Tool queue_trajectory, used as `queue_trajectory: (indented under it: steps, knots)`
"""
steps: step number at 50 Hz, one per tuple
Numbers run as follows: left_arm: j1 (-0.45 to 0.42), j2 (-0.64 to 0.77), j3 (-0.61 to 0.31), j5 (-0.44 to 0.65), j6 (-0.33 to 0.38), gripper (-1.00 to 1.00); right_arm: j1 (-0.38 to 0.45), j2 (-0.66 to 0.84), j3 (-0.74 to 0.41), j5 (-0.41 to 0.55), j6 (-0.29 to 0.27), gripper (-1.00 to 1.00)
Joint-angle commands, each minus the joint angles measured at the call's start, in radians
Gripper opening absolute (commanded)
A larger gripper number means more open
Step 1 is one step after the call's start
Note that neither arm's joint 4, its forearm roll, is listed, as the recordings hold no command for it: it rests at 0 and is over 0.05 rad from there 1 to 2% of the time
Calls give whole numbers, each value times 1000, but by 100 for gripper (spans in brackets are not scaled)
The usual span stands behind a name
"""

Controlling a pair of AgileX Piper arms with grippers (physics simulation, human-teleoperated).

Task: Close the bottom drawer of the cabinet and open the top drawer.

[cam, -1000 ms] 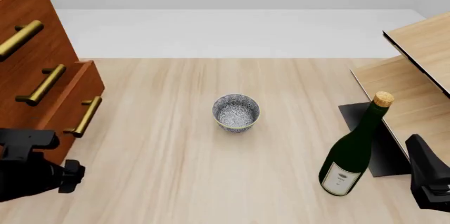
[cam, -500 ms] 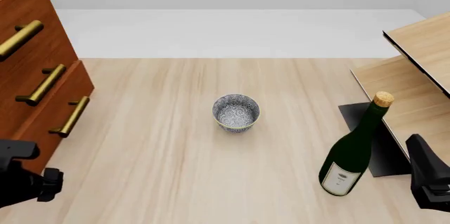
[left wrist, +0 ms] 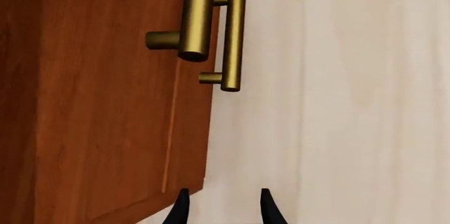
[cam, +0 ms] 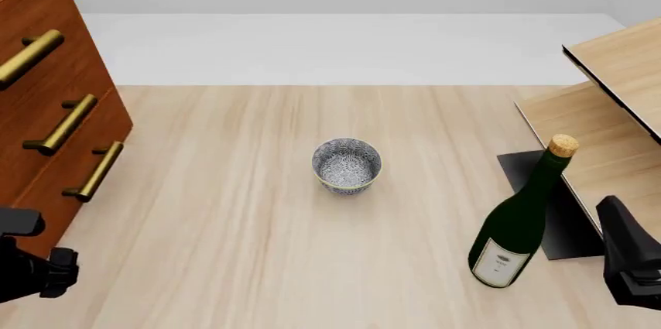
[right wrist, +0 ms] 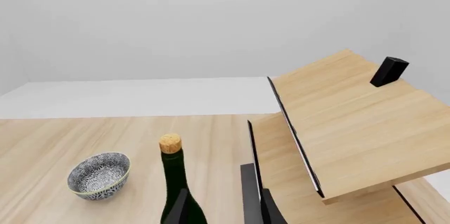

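The cabinet (cam: 46, 50) stands at the table's left edge. Its top drawer (cam: 31, 54) and middle drawer look shut. The bottom drawer (cam: 91, 172) sits flush with the middle one, its brass handle showing. My left gripper (cam: 52, 271) is low at the front left, just in front of the cabinet's base and touching nothing. In the left wrist view it (left wrist: 223, 208) is open and empty beside the cabinet front (left wrist: 105, 103), with two brass handles ahead. My right gripper (cam: 618, 224) is open and empty at the right of the wine bottle.
A patterned bowl (cam: 347, 164) sits mid-table. A green wine bottle (cam: 516, 221) with a cork stands at the right front. Behind it is a pale plywood shelf unit (cam: 609, 112) on a dark mat; a small black block (right wrist: 389, 71) stands on the shelf.
The bottom drawer has slid in from sticking out to flush with the cabinet front. My left gripper has drawn back toward the front left corner. The right arm has not moved.
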Motion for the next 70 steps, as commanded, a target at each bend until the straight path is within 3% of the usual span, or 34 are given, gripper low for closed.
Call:
queue_trajectory:
  steps: [1,12,43,57,61,70]
  knots:
    - [12,-20,-10,6,16,100,-1,5,-1,-4,2,100]
    - [-15,-5,-4,-9,8,100,-3,10,0,-10,2,100]
    - [-210,80,-50,-1,-122,100,-7,0,-1,2,6,100]
    - [-319,70,-133,57,-173,100,-7,-1,-1,3,7,100]
    - [-350,47,-151,63,-141,100,-6,3,-1,-1,8,100]
    - [-435,44,-220,92,-145,100,-8,15,-1,-13,8,100]
